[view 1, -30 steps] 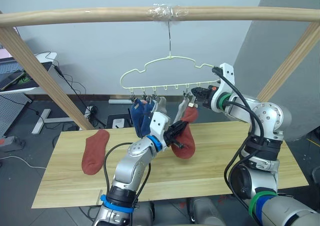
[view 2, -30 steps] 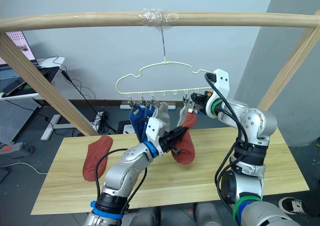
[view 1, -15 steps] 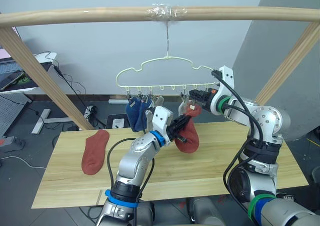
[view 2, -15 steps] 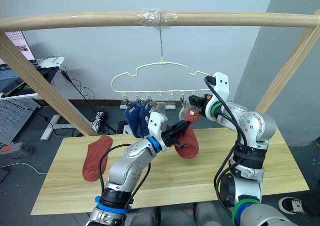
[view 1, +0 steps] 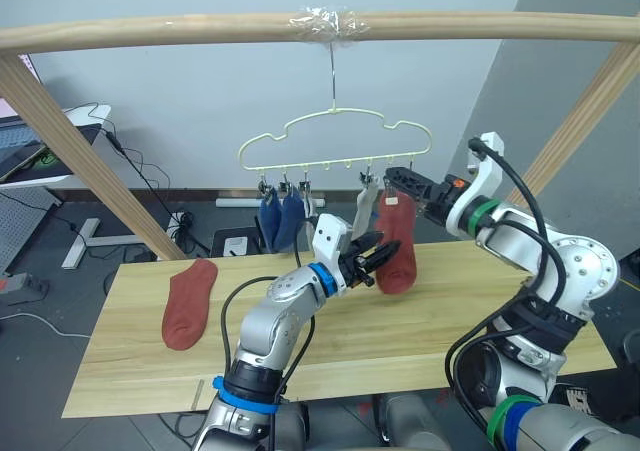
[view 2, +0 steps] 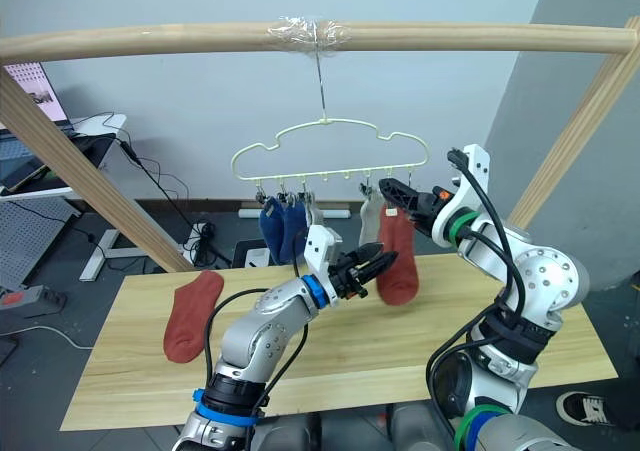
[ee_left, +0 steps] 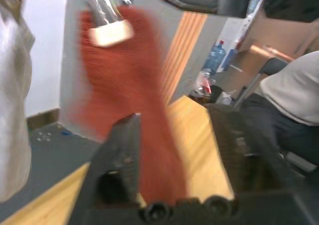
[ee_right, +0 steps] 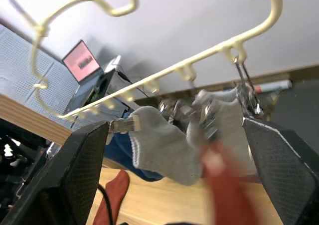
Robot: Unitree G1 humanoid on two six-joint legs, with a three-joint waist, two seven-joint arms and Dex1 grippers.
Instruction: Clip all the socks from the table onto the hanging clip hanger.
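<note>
Where hung from the wooden bar [view 1: 200, 31]: clip hanger [view 1: 335, 136], bearing two blue socks [view 1: 280, 221], two grey socks [ee_right: 169, 145] and one rust-red sock [view 1: 396, 256] beneath its right-end clips. Left gripper [view 1: 371, 252], fingers apart astride the rust-red sock's lower part. Right gripper [view 1: 397, 178], fingers apart, beside the hanger's right end. Second rust-red sock [view 1: 189, 302] flat on the table [view 1: 420, 341], left end.

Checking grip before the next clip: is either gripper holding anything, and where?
Nothing is held. The left gripper is open around the lower part of the hanging rust-red sock; the right gripper is open near its clipped top.
</note>
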